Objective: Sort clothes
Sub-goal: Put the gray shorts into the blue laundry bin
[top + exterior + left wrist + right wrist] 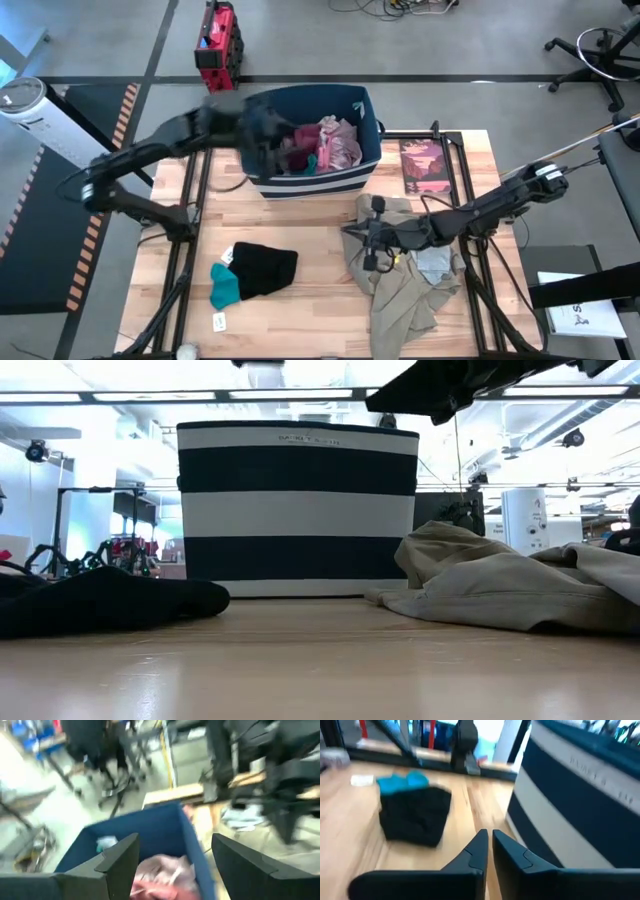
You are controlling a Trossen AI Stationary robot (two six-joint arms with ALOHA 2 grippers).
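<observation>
Looking nearest first, I see the black fabric piece [264, 268] and small teal piece [224, 285] on the wooden table [300, 215]. My right gripper [368, 247], fingers together, hovers over crumpled khaki-beige trousers [405, 290]. My left gripper [272, 135], fingers apart and empty, hangs above the navy white-striped fabric bin [320, 183] holding pink garments [335, 140].

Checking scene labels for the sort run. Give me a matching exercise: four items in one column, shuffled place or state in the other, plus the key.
Items
1. black piece
2. khaki trousers
3. left gripper
4. book

Places or states
A. flat on the table beside the striped bin
B. open, over the bin
C. heaped under the right gripper
D. next to the teal piece

Pairs: 1-D, 2-C, 3-B, 4-A
</observation>
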